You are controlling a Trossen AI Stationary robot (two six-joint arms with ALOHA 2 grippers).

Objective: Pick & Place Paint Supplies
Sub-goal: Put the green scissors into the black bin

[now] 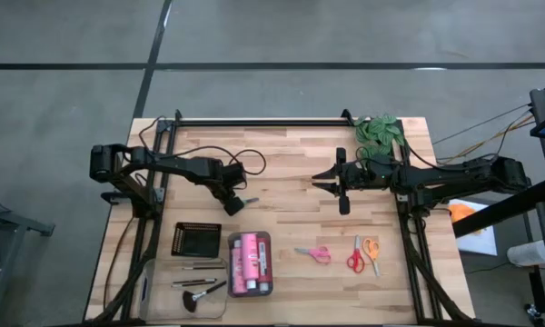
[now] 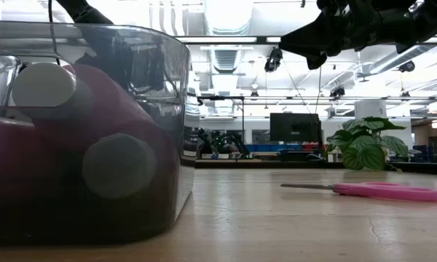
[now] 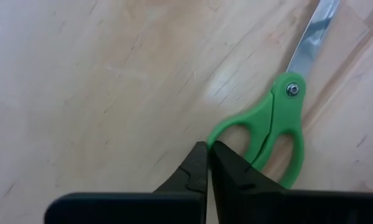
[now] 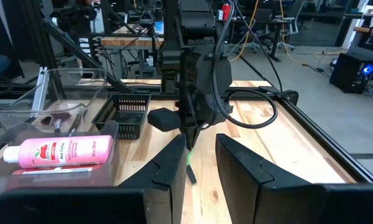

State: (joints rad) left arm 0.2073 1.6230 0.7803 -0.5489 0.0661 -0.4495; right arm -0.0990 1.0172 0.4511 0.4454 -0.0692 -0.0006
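The green-handled scissors (image 3: 270,127) are at my left gripper (image 3: 208,163), which is shut on them left of the table's middle (image 1: 233,197); their blade (image 1: 248,201) sticks out toward the right. My right gripper (image 1: 330,178) hovers open right of the middle, holding nothing. The pink bottles (image 1: 250,263) lie in a clear tray near the near edge. The pink (image 1: 313,253), red (image 1: 355,256) and orange (image 1: 372,252) scissors lie flat on the table. Thin brushes (image 1: 200,267) and the fluffy brush (image 1: 200,294) lie in another clear tray. My left gripper pinches one green handle loop (image 3: 219,132) of the scissors between its two fingertips. The fingers come from above, pointing down (image 4: 188,134). The blade (image 3: 311,43) runs away from the fingers, low over the wood. Whether it is clear of the table, I cannot tell.
A black basket (image 1: 197,240) stands beside the bottle tray (image 1: 268,238). The leafy plant (image 1: 381,130) sits at the far right corner. Black frame rails (image 1: 254,122) run along the far edge and both sides. Bare wood (image 1: 291,213) lies between the two grippers.
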